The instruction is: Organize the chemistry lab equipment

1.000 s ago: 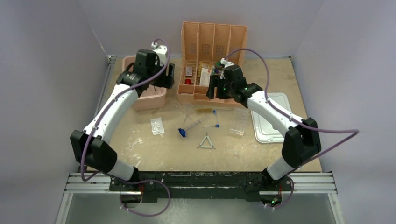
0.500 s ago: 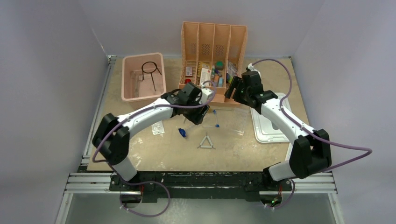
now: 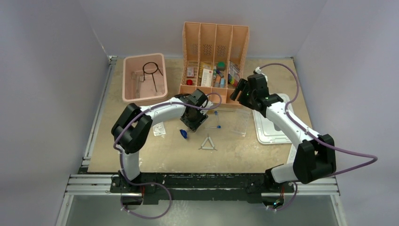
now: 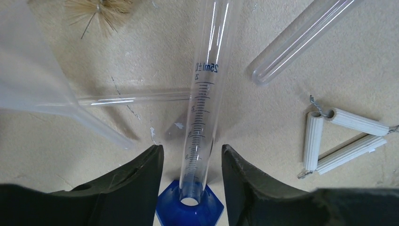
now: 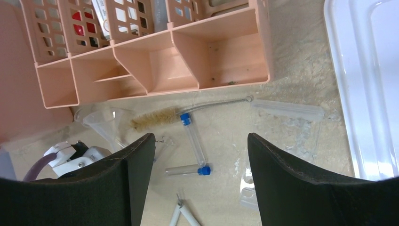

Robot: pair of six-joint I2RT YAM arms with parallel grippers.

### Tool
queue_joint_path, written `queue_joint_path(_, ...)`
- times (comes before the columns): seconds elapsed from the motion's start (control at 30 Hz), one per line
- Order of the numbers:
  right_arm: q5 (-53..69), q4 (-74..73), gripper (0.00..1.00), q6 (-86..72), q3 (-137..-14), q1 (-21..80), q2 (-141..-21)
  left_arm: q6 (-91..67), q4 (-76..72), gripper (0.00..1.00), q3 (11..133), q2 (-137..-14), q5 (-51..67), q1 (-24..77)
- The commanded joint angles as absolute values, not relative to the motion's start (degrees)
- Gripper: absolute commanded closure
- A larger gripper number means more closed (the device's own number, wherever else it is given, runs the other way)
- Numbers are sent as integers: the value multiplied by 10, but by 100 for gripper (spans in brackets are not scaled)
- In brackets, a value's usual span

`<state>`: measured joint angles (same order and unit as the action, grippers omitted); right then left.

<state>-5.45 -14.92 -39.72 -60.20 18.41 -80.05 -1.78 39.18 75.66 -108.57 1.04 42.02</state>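
In the middle of the top view the left gripper point(image 3: 193, 119) hangs low over the table point(image 3: 141, 155). Its wrist camera shows the two fingers point(image 4: 136, 181) parted, one on each side of a lying graduated cylinder point(image 4: 203, 108). A slim gap shows on both sides, so nothing is grasped. The cylinder's blue base sits at the bottom centre of that frame. The white triangle point(image 4: 339, 139) lies at the right, a bare test tube point(image 4: 301, 40) at the upper right and a clear funnel point(image 4: 33, 89) at the left. The right gripper point(image 3: 240, 89) hovers right of centre by the front right corner of the orange organiser point(image 3: 214, 42), its fingers point(image 5: 282, 183) spread wide around nothing. Below it lie two blue-capped tubes point(image 5: 193, 139), a brush point(image 5: 155, 117) and the clear tube rack point(image 5: 291, 127). The white lid point(image 5: 367, 70) runs along the right edge. In the upper left of the top view the black wire ring tripod point(image 3: 151, 70) rests inside the pink bin point(image 3: 123, 77), and a clear packet point(image 3: 158, 128) lies left of centre.
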Motion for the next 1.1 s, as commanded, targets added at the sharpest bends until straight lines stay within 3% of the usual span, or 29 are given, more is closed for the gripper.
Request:
queue_joint_path(0.0,-67,-143,27,-405,-591,178,-779,16,401,56,778,-1102,13,420)
queue_joint_path(0.23,-81,-135,27,-404,-587,173,-770,24,404,66,787,-1136,-16,423)
queue_joint_path(0.37,-90,-129,28,-404,-585,171,-761,34,416,83,797,-1121,-3,423)
queue_joint_path(0.73,-102,-122,28,-404,-591,170,-756,74,482,89,836,-1002,140,402)
queue_joint_path(1.07,-87,-118,28,-405,-604,170,-775,7,421,90,896,-907,121,245)
